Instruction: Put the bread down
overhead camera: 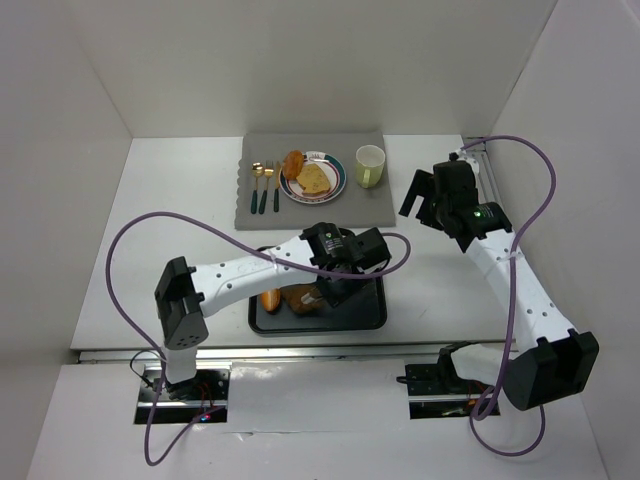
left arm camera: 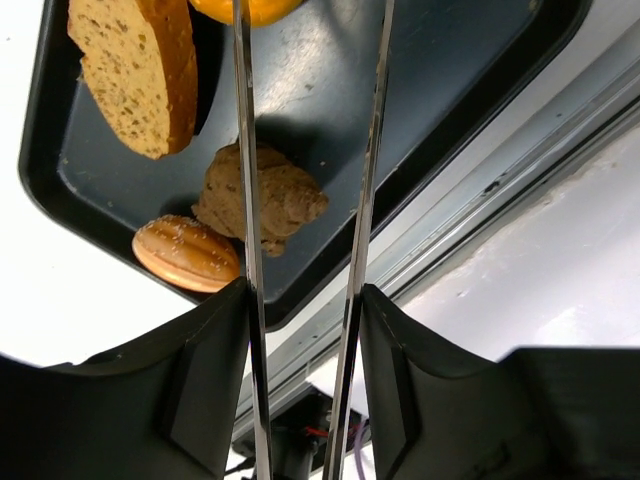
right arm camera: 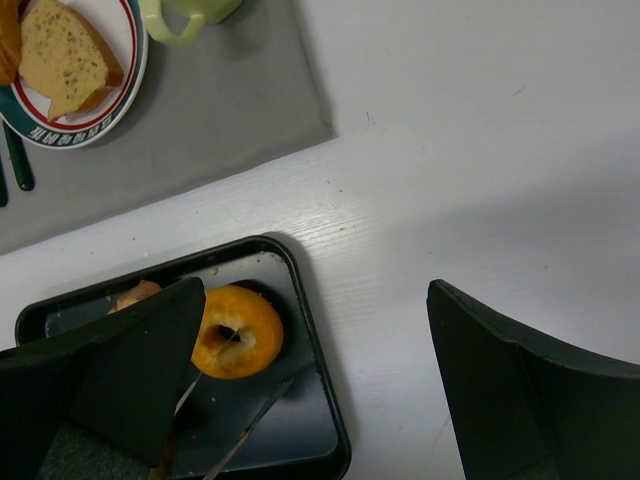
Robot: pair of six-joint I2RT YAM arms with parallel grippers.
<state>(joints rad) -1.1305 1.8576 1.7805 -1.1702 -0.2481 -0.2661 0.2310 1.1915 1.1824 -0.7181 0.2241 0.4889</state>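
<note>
My left gripper (overhead camera: pixel 335 287) hangs over the black tray (overhead camera: pixel 365 318), part open around a pair of metal tongs (left arm camera: pixel 375 150). The two tong blades run up between my fingers (left arm camera: pixel 205 370) and stand apart, with nothing pinched between them. Under the blades lies a lumpy brown bread (left arm camera: pixel 290 195), with one blade crossing over it. Beside it in the tray are a sesame bun (left arm camera: pixel 185 255), a seeded bread slice (left arm camera: pixel 135 70) and an orange ring-shaped bread (right arm camera: pixel 237 332). My right gripper (overhead camera: pixel 425 200) hovers open and empty right of the grey mat (overhead camera: pixel 370 205).
On the mat stands a plate (overhead camera: pixel 335 180) holding a bread slice (overhead camera: pixel 316 178) and a bun (overhead camera: pixel 293 162). A fork and spoon (overhead camera: pixel 263 185) lie left of it, a pale green cup (overhead camera: pixel 370 165) to its right. White walls enclose the table.
</note>
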